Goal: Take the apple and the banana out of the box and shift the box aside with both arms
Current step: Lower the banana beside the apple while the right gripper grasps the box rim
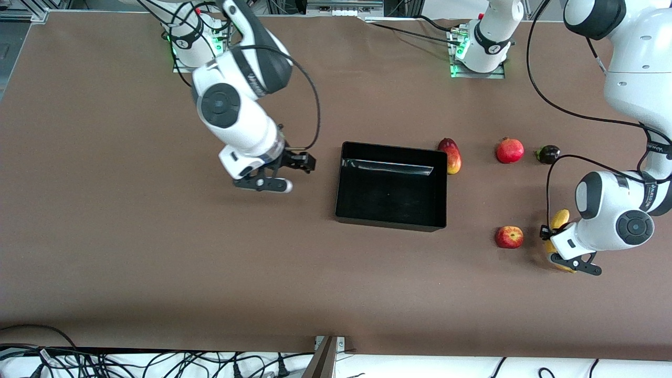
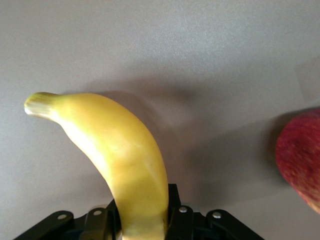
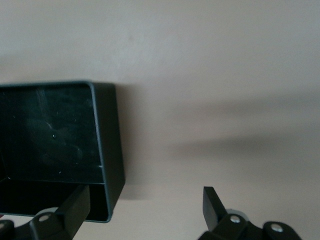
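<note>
The yellow banana [image 1: 560, 218] lies at the left arm's end of the table, and my left gripper [image 1: 551, 241] is shut around its middle; in the left wrist view the banana [image 2: 120, 160] runs out from between the fingers [image 2: 176, 212]. The small red apple [image 1: 510, 237] sits on the table beside the banana, toward the box, and shows in the left wrist view [image 2: 302, 160]. The black box [image 1: 391, 186] stands mid-table and is empty. My right gripper [image 1: 303, 163] is open and empty, beside the box's end wall [image 3: 111, 145] at the right arm's end; it also shows in the right wrist view [image 3: 145, 205].
A red-yellow mango [image 1: 450, 155] lies against the box's corner toward the bases. A round red pomegranate [image 1: 510, 150] and a small dark fruit [image 1: 548, 154] sit farther from the front camera than the apple. Cables run along the table's front edge.
</note>
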`<state>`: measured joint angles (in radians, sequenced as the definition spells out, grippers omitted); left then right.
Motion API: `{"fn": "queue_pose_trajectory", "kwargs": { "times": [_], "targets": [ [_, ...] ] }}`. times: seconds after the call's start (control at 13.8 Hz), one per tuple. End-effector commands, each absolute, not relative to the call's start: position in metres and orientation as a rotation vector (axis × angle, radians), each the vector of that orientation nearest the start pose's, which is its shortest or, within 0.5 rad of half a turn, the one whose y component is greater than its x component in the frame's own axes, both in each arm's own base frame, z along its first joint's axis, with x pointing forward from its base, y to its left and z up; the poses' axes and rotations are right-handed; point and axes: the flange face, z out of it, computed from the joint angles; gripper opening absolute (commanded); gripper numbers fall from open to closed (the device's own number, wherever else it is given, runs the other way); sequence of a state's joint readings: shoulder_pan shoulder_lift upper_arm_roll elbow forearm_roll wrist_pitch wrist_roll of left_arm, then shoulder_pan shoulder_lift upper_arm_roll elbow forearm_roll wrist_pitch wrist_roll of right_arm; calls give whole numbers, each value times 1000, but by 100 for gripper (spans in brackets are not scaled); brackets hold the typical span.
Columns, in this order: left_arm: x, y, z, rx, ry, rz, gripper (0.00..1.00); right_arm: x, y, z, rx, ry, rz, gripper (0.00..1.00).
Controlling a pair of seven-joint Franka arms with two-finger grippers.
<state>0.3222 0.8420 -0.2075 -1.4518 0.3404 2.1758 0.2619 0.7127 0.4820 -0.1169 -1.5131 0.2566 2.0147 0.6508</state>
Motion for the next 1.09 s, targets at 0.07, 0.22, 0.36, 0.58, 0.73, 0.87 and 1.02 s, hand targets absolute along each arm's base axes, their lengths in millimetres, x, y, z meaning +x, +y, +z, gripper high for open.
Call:
{"fn": "queue_pose_trajectory", "kwargs": {
  "times": [0.07,0.22,0.36,0.58,0.73,0.87,1.02],
  "targets": [
    [709,118,171,-3004,425,103,0,519,491,335,-2973,265,77,100],
    [708,117,169,-3005,426,107,0,504,515,297,-2979,280,58,100],
    [707,119,168,-3002,428,109,8,500,523,271,-2984,274,25,100],
    [705,118,171,-3000,432,112,55,495,525,263,-2989,283,48,0],
    [705,119,180,-2996,434,109,79,497,517,253,-3002,327,71,0],
    [704,123,202,-2998,410,134,100,496,512,240,-3021,318,87,0],
    [699,116,244,-2975,402,219,100,505,504,244,-3022,325,86,0]
  ]
}}
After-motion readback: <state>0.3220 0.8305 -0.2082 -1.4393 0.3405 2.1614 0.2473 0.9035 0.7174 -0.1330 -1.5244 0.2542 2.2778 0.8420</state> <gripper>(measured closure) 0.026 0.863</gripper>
